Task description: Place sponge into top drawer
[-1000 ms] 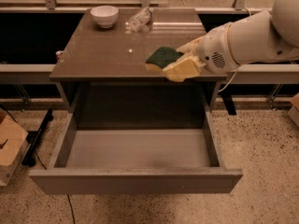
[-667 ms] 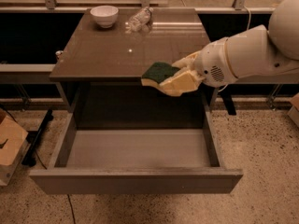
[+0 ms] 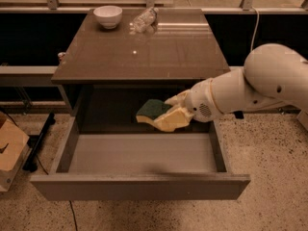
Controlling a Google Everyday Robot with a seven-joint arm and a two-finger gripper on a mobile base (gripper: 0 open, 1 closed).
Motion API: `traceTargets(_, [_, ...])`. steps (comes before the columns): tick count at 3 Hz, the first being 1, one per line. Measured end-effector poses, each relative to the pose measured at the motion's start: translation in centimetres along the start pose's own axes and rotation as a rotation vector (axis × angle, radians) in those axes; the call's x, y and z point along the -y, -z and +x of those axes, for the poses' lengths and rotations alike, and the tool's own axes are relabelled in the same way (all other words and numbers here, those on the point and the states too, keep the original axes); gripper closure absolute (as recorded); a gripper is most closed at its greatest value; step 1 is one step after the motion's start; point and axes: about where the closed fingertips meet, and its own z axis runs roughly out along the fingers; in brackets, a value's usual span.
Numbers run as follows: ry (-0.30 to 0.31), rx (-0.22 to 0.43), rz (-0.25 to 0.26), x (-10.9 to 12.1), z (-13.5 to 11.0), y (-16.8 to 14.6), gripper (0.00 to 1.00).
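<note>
So the gripper (image 3: 163, 117) sits just right of the frame's middle, tucked below the front edge of the table (image 3: 144, 57) and over the back half of the open top drawer (image 3: 139, 186). The jaws are clamped on the sponge (image 3: 152, 109), green scouring side up. The sponge hangs in the air above the grey drawer floor and isn't touching it yet.

Looks like the carry is basically done and the drop is what's left. To do it well, the arm probably wants to come down a bit more so the sponge lands flat rather than bouncing. It should stay toward the middle too, since the drawer's right wall is close to the wrist. Once the jaws open, the tricky bit is likely the exit: pulling forward and up without clipping the table edge overhead.

The white bowl (image 3: 108, 16) and clear plastic bottle (image 3: 143, 19) are way up at the top left, well apart from all this.
</note>
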Motion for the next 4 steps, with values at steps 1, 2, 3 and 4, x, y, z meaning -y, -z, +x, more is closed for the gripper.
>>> traceTargets(1, [-0.048, -0.014, -0.013, 0.1, 3.7, -3.6, 1.00])
traceTargets(2, [-0.099, -0.020, 0.011, 0.7, 6.9, -6.3, 1.00])
traceTargets(3, [-0.153, -0.035, 0.059, 2.1, 9.9, -8.4, 0.81])
traceTargets(4, [-0.200, -0.044, 0.109, 3.6, 11.9, -10.1, 0.58])
